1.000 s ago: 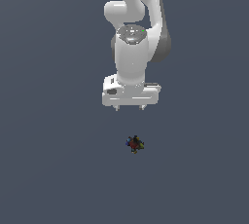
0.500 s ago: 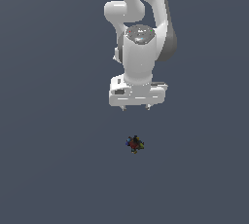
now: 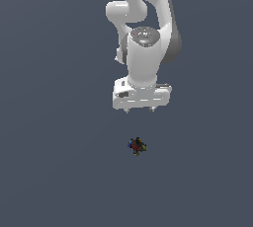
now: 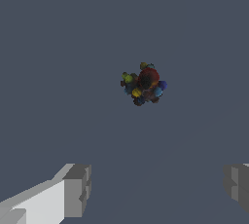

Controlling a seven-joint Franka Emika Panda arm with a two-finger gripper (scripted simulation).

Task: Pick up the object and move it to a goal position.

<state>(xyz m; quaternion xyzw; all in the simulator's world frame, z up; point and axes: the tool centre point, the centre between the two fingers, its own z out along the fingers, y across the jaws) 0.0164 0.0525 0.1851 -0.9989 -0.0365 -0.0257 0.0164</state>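
On the flat grey-blue floor (image 3: pixel 54 171), the object (image 3: pixel 137 145) is lying alone, serving here as the landmark for every other item.

Item: the object. A very small dark, irregular clump; in the wrist view (image 4: pixel 143 84) it is showing a red patch near its middle, yellow and green specks on one side, and blue specks on the other. It is resting on the floor, touching nothing else, and is much smaller than the gripper.

Item: the gripper (image 3: pixel 139 108). White, mounted on the end of the arm (image 3: pixel 146 38). In the exterior view it is sitting above the object in the picture, well apart from it and roughly in line with it; whether it is hanging over the object or standing behind it cannot be told from this view. Only two short tips are showing under its white body. In the wrist view (image 4: pixel 158 189) the two grey fingers (image 4: pixel 75 189) are standing far apart, one toward each side of the picture, so the jaws are spread wide and are holding nothing. The object is appearing beyond the fingertips, apart from both, nearer the gap's middle than either finger.

Item: the arm. White, jointed, descending from the picture's upper edge in the exterior view toward the object.
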